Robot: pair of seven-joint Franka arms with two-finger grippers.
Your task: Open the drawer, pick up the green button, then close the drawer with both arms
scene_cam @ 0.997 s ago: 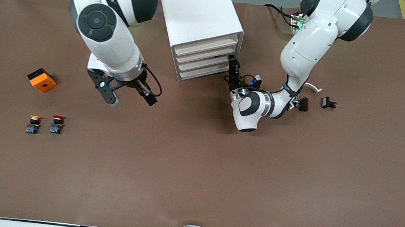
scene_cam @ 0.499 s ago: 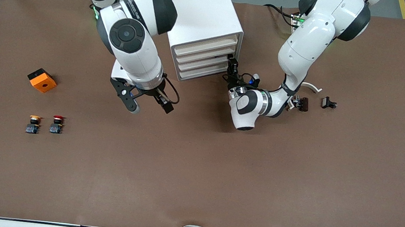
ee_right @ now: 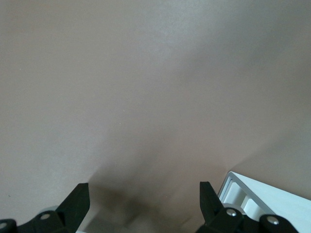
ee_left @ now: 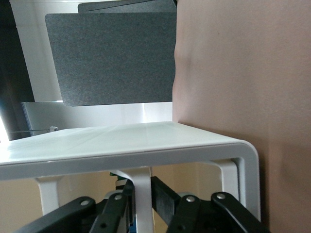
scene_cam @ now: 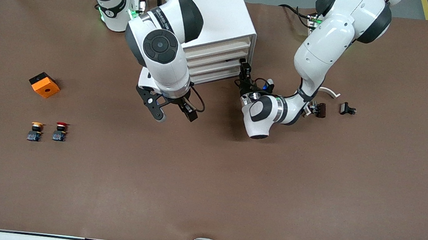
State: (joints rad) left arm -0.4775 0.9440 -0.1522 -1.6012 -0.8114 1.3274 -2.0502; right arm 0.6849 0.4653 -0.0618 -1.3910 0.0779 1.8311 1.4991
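The white cabinet stands at the table's back middle, its cream drawer fronts all pushed in. My left gripper is at the front's edge toward the left arm's end, level with the lower drawers. In the left wrist view my left gripper is shut on a thin white handle strip under the cabinet's white frame. My right gripper hangs open over bare table just in front of the cabinet, with nothing between its fingers. The button is hidden.
An orange block, a yellow-capped button and a red-capped button sit toward the right arm's end. Small black parts and a white curved piece lie by the left arm. The cabinet corner shows beside the right gripper.
My right arm has shifted a little toward the table's middle, in front of the cabinet, gripper still open. My left gripper has stayed at the drawer front.
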